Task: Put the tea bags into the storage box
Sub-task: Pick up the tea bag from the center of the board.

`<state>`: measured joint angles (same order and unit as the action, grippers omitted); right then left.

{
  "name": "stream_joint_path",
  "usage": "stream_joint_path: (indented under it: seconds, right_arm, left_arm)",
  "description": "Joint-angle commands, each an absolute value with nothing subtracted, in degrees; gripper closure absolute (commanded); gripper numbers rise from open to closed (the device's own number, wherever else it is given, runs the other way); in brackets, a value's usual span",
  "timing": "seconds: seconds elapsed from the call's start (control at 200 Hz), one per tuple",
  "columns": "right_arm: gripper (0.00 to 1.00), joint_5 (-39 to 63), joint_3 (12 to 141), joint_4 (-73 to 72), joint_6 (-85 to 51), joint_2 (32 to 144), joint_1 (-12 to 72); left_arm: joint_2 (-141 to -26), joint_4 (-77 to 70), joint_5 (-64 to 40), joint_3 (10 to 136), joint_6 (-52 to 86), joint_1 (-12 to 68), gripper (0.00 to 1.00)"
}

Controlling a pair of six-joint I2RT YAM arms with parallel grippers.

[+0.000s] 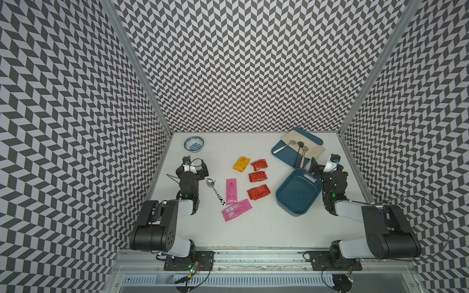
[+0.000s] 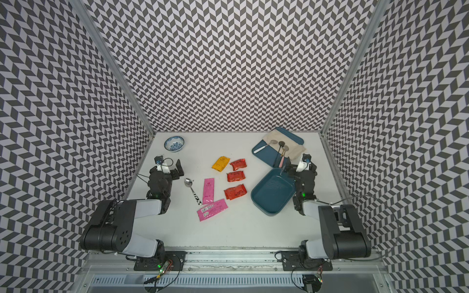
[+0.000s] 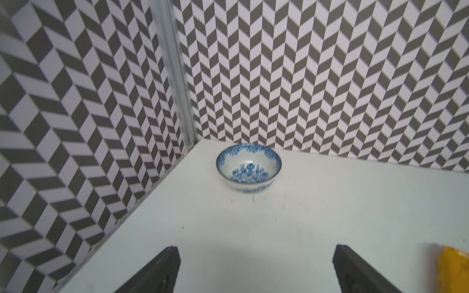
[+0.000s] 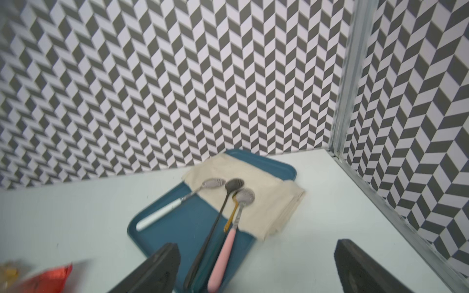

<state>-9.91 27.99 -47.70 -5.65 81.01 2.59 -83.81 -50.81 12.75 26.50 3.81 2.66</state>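
Observation:
Six tea bags lie flat on the white table in both top views: a yellow-orange one (image 1: 241,164), three red foil ones (image 1: 259,165) (image 1: 257,176) (image 1: 258,192), and two pink sachets (image 1: 231,191) (image 1: 236,210). To their right stands the teal storage box (image 1: 294,196), with nothing in it. My left gripper (image 3: 256,251) hovers open at the table's left, over bare table, with the yellow bag's edge (image 3: 451,269) off to one side. My right gripper (image 4: 256,251) is open by the box's far corner, holding nothing, and a red bag (image 4: 50,277) shows blurred at the frame's corner.
A flat blue tray (image 1: 286,154) with a beige cloth and several spoons sits at the back right, just ahead of my right gripper. A blue-and-white bowl (image 1: 194,144) stands in the back left corner. A spoon with a patterned handle (image 1: 214,190) lies beside the pink sachets.

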Motion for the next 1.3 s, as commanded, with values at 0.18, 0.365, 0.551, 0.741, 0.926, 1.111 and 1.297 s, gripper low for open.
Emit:
stream_joint_path:
  seconds: [0.18, 0.365, 0.551, 0.741, 0.926, 1.111, 1.297]
  right_arm:
    - [0.14, 10.1, 53.3, -9.2, -19.8, 86.9, 3.4]
    - [0.20, 16.0, 61.5, -2.8, -22.5, 93.3, 8.7]
    - [0.23, 19.1, 66.6, -1.2, -23.1, 99.3, 16.8]
    - [0.33, 23.8, 68.3, -4.3, -26.2, 107.5, 17.4]
    - [0.48, 25.0, 74.7, -4.4, -26.5, 117.7, 17.4]
    - [0.50, 26.2, 77.7, -4.5, -26.8, 122.4, 17.4]
    - [0.52, 28.4, 81.3, -3.2, -26.8, 126.7, 17.5]
  left_arm:
    - [-77.1, -18.3, 11.6, 38.5, 14.2, 6.7, 0.00]
    - [-77.9, -5.8, 5.4, 43.2, 26.1, 7.1, 0.00]
    - [-79.4, -2.5, -5.1, 41.9, 33.0, 7.1, 0.02]
    - [-82.9, 2.7, -13.6, 45.9, 31.8, 6.8, 0.04]
    - [-83.6, 8.4, -16.1, 48.7, 28.2, 6.5, 0.06]
    - [-80.4, 9.0, -15.0, 47.2, 27.9, 5.7, 0.06]
    - [-79.9, 10.0, -14.5, 47.6, 27.8, 4.3, 0.06]
